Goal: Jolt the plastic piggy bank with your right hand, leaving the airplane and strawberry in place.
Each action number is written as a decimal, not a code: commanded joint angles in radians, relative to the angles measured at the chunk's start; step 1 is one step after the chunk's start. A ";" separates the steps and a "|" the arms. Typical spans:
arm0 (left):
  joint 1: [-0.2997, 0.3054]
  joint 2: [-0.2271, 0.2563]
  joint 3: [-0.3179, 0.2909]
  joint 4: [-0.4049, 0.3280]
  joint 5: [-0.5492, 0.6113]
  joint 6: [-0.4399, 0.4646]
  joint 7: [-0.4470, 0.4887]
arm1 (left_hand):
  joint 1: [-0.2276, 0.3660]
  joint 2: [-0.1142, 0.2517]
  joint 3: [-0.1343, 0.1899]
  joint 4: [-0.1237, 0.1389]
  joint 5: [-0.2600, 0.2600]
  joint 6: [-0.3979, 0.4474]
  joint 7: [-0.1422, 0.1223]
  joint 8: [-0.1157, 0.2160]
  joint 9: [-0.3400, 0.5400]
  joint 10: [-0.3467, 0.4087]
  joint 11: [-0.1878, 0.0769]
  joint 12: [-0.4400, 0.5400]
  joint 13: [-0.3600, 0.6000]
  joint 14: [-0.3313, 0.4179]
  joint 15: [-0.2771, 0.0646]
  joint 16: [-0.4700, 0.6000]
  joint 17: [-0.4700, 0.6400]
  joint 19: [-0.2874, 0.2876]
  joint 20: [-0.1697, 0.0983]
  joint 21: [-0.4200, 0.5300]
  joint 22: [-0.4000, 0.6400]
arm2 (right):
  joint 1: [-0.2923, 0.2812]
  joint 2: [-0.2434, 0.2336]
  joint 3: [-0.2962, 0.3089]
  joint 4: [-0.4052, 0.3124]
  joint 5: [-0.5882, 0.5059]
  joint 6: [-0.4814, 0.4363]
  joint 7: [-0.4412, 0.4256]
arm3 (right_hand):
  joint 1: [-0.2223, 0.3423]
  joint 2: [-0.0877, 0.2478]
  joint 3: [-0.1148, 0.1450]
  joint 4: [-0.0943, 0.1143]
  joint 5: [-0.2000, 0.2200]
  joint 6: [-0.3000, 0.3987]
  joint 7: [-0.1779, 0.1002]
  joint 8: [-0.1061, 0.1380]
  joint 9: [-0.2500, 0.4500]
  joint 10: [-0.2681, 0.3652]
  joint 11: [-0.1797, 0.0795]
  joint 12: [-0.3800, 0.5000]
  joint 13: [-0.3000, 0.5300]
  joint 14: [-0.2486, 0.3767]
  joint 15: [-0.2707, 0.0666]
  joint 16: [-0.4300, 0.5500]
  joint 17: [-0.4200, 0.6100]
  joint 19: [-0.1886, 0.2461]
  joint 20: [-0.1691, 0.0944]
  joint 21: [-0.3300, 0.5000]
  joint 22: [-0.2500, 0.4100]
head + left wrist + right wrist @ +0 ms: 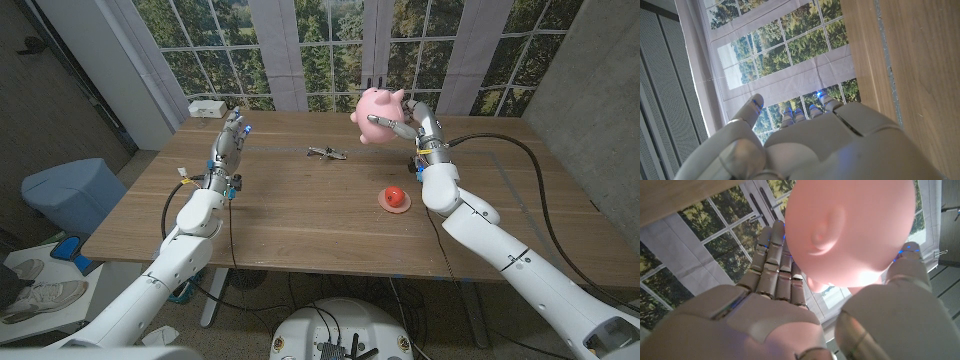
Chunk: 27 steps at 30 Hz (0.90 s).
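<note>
While the right hand [412, 118] has the piggy bank [378, 114] clasped and lifted clear of the wooden table [300, 215], up over the far edge toward the far right corner, you can see why it looks an easy thing to shake. It is a smooth, round, pink shell, and I'd judge it hollow and light, stiff rather than squashy, since it keeps its shape under the fingers. In the right wrist view the fingers [774, 270] run up one flank and the thumb [907, 272] presses the other, so the body [850, 230] sits cradled between them. That seems the right place: around the belly, where it is widest. The glossy plastic looks slippery, so a sharp jolt could let it squirm out if the clasp is loose.

The airplane [327, 153] lies on the table near the middle of the far edge, well apart from the raised pig. The strawberry [396, 198] sits on a small pink dish [383, 204] nearer the right edge, close beside the right forearm, which is the thing to watch.

The left hand [229, 141] stands near the far left corner, fingers extended, holding nothing.
</note>
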 commanded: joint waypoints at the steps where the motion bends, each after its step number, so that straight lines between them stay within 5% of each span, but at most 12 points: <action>1: 0.005 0.002 0.000 -0.009 0.004 0.006 0.007 | 0.013 0.039 -0.003 -0.001 0.001 0.005 -0.006 0.003 0.005 0.003 0.001 -0.001 0.002 -0.001 -0.081 0.001 0.001 0.007 -0.093 -0.002 0.004 | 0.034 -0.067 -0.026 -0.079 0.062 -0.153 0.141 | 0.429 0.416 0.035 0.018 0.005 0.328 -0.298 0.001 0.094 0.314 -0.307 0.000 0.059 0.136 -0.273 -0.004 0.004 -0.009 -0.088 0.008 0.001; 16: 0.005 -0.001 0.000 -0.004 0.003 0.004 0.007 | 0.013 0.040 -0.004 -0.001 0.001 0.001 -0.005 0.001 0.005 0.000 0.001 -0.002 0.002 -0.006 -0.079 0.000 0.002 0.003 -0.092 -0.004 0.005 | 0.025 -0.055 -0.041 -0.048 0.046 -0.098 0.038 | 0.428 0.417 0.032 0.022 0.005 0.329 -0.303 -0.001 0.100 0.314 -0.313 -0.003 0.065 0.139 -0.273 -0.007 0.004 -0.009 -0.090 0.012 0.001; 27: 0.005 -0.004 -0.001 0.002 0.002 -0.003 0.006 | 0.013 0.040 -0.004 -0.001 0.001 0.000 -0.005 0.001 0.005 -0.002 0.000 -0.003 0.002 -0.006 -0.081 0.000 0.002 0.002 -0.092 -0.004 0.005 | -0.023 0.071 -0.029 0.076 -0.065 0.088 -0.280 | 0.425 0.417 0.029 0.024 0.004 0.328 -0.303 -0.002 0.104 0.316 -0.313 -0.005 0.069 0.140 -0.273 -0.010 0.003 -0.007 -0.089 0.015 0.000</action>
